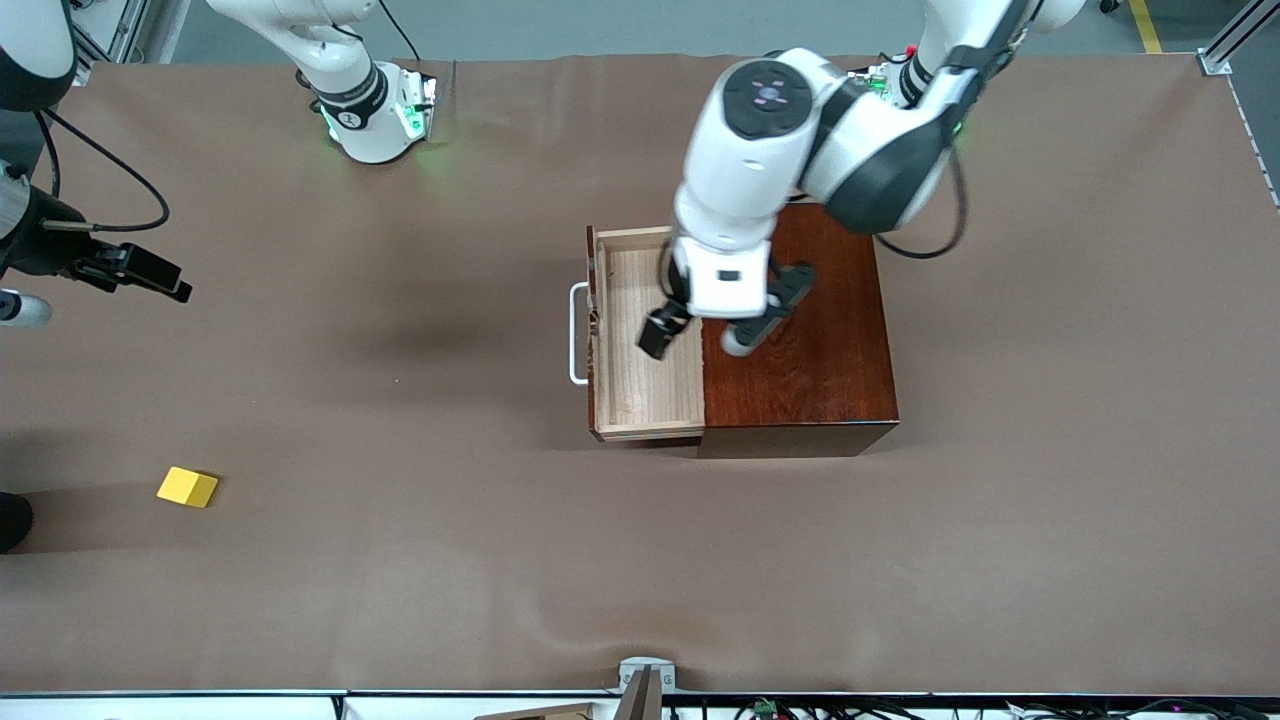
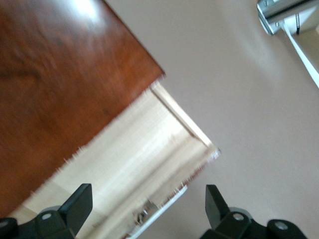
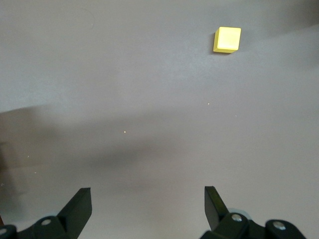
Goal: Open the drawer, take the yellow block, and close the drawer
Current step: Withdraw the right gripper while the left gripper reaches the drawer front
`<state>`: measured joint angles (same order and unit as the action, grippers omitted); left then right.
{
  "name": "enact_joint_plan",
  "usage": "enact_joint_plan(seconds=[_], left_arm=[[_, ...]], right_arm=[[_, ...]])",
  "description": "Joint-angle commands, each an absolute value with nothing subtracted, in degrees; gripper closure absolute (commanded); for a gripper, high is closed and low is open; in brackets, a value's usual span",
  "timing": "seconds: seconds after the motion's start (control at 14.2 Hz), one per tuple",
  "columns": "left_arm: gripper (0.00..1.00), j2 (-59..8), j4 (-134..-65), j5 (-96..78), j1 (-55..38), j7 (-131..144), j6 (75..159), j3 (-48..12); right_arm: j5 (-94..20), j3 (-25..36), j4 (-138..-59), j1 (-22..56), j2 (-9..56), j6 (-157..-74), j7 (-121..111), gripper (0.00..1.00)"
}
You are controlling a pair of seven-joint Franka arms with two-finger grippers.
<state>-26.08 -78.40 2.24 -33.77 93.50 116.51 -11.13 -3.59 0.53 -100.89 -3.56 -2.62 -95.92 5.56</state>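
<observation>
The drawer (image 1: 645,335) stands pulled out of the dark reddish-brown box (image 1: 800,330), toward the right arm's end of the table. Its pale wood tray shows no contents in the part that is visible; the left arm covers some of the tray, so the hidden part cannot be judged. The white handle (image 1: 577,333) sits on the drawer front, clear of any finger.

The left gripper (image 1: 700,335) hangs over the line where the drawer meets the box top. Its jaws are spread wide and hold nothing (in the left wrist view both fingertips (image 2: 79,201) frame the tray and the box edge with bare space between them).

The yellow block (image 1: 187,487) lies on the brown table cover (image 1: 400,560), well apart from the drawer, toward the right arm's end and nearer to the front camera than the box. It rests flat, nothing touching it.

The right gripper (image 3: 147,206) shows only partly at the edge of the front view, over bare table cover. In the right wrist view its fingers are spread and empty, with the block (image 3: 227,39) well apart from them.
</observation>
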Motion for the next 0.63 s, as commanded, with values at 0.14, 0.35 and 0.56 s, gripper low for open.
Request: enact_joint_plan(seconds=[0.14,0.35,0.56], left_arm=[[0.0,-30.9,-76.6,1.9,-41.3,105.1,122.4,-10.0],[0.0,-33.0,-76.1,1.9,-43.3,113.4,126.7,-10.1],[0.0,-36.5,-74.4,1.9,-45.0,121.3,130.5,-9.9]], right_arm=[[-4.0,0.8,-97.2,-3.2,-3.5,-90.9,6.5,0.0],[-4.0,0.8,-95.2,-3.2,-3.4,-88.5,6.4,0.0],[-3.0,0.7,-95.0,-1.2,-3.3,-89.3,6.3,0.0]])
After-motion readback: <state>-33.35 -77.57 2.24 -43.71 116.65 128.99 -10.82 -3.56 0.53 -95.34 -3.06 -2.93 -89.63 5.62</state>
